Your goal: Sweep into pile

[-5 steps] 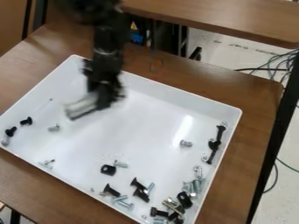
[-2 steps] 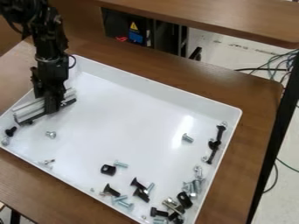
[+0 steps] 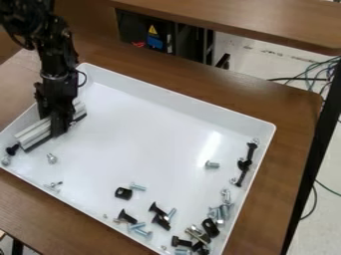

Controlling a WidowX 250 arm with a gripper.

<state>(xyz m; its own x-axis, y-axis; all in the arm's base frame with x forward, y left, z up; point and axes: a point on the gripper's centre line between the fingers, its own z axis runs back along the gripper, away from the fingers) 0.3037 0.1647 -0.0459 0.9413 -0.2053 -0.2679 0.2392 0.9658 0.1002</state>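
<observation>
At the left side of the white tray [image 3: 174,102], my gripper [image 3: 59,130] is shut on a silver sweeping bar [image 3: 35,132] with a dark lower edge. The bar lies slantwise close to the tray's left wall. A black screw [image 3: 12,149] sits at the bar's lower left end, and a silver screw [image 3: 52,158] lies a little below it. Near the tray's bottom corner is a group of bolts [image 3: 197,234]. A black bracket [image 3: 123,193] and black screws [image 3: 126,216] are scattered left of that group. One silver screw [image 3: 212,164] lies alone at the right.
Black bolts [image 3: 245,164] line the tray's right wall. The tray's raised walls surround the work area on a brown table [image 3: 293,107]. Behind it stands another wooden surface [image 3: 246,20], with cables [image 3: 319,69] at the right.
The gripper and bar have moved left across the tray to its left wall, then shifted slightly. The silver screw below the bar has moved slightly down and left.
</observation>
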